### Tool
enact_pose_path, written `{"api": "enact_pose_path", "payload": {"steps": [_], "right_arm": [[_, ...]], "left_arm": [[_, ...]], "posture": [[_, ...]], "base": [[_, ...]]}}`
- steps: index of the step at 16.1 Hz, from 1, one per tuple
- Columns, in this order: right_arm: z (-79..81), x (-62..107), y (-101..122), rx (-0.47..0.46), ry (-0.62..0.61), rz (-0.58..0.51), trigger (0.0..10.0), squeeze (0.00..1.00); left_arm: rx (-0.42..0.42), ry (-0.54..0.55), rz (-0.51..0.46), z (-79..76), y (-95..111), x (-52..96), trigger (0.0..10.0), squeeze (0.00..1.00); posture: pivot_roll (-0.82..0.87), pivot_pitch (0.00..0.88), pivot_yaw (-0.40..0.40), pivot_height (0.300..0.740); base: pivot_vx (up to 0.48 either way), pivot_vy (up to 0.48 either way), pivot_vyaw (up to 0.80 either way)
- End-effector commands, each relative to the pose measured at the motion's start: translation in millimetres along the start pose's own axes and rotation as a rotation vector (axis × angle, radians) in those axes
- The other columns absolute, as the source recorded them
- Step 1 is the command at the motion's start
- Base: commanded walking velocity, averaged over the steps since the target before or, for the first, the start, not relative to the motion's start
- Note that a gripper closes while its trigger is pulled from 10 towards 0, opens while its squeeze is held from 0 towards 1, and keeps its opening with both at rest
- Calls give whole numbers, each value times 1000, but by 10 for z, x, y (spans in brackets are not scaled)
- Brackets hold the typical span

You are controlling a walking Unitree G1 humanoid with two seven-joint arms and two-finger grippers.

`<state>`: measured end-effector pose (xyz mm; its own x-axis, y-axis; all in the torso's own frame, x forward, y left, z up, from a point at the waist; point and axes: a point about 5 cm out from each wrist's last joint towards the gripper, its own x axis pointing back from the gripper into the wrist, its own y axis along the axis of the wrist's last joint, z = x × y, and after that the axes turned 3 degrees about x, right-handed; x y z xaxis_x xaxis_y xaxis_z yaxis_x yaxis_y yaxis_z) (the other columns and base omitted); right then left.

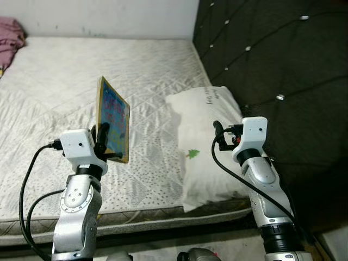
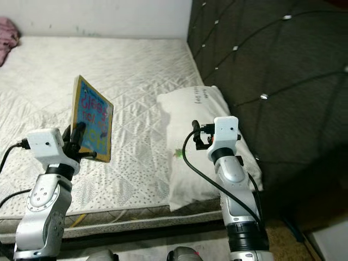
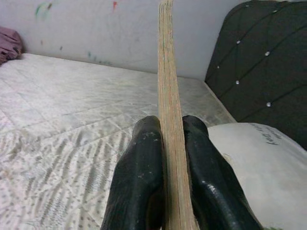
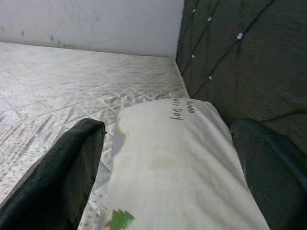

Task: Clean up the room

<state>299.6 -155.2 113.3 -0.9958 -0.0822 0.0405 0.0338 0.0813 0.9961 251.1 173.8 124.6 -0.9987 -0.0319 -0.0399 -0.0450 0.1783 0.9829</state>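
My left gripper (image 3: 170,158) pinches the book (image 1: 112,118) upright above the mattress (image 1: 65,76) near its front edge; my right gripper (image 4: 168,167) hovers spread over the pillow (image 1: 204,147) beside the headboard (image 1: 283,65).

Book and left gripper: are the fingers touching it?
Touching. In the left wrist view both fingers press flat against the book, one on each side, no gap.

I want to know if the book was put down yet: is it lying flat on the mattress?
No, the left gripper holds the book upright above the mattress.
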Motion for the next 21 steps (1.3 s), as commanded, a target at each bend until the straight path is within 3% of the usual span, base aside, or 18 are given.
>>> {"api": "enact_pose_path", "payload": {"steps": [1, 5, 17, 21], "right_arm": [[-21, 13, 66, 2, -9, -29, 10000, 0], [-12, 16, 63, -2, -4, -29, 10000, 0], [-2, 21, 45, 15, 13, -14, 10000, 0], [9, -4, 60, 18, 17, -16, 10000, 0]], "left_arm": [[1, -12, -30, -12, 67, -6, 10000, 0], [0, -8, -36, -20, 79, -8, 10000, 0], [34, -19, -55, -49, 109, -16, 10000, 0], [35, -21, -60, -40, 130, -37, 10000, 0]], "posture": [[-62, 12, -59, 727], [-62, 16, -58, 677], [-64, 26, -70, 677], [-64, 40, -70, 677]], "base": [[0, 0, 0], [0, 0, 0], [0, 0, 0], [254, 0, 0]]}}
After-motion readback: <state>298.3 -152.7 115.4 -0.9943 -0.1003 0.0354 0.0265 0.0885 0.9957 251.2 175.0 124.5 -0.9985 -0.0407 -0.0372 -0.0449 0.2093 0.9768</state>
